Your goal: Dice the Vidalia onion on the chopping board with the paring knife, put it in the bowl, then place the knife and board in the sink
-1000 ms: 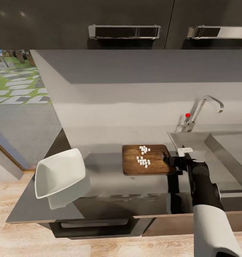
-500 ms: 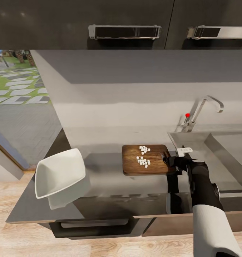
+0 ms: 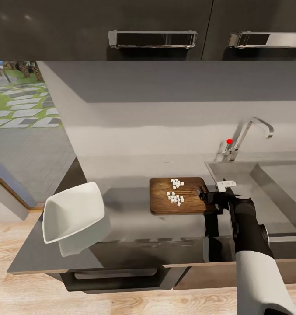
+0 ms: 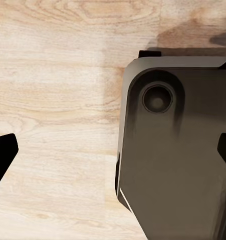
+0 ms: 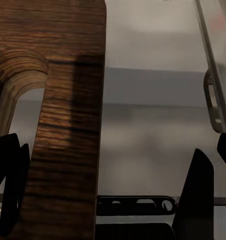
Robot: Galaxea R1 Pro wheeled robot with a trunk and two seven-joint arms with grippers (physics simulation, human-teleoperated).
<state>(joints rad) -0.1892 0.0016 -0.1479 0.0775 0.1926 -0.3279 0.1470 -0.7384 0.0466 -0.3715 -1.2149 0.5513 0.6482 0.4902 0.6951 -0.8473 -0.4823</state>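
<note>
At the board's right end: your right gripper (image 3: 207, 195) stands released astride the chopping board (image 3: 176, 195).
Risk: tilt it and the diced onion (image 3: 175, 192) spills.

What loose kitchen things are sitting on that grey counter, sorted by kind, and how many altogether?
Wooden chopping board: 1
White bowl: 1
Heap of diced onion on the board: 1
Total: 3
</note>
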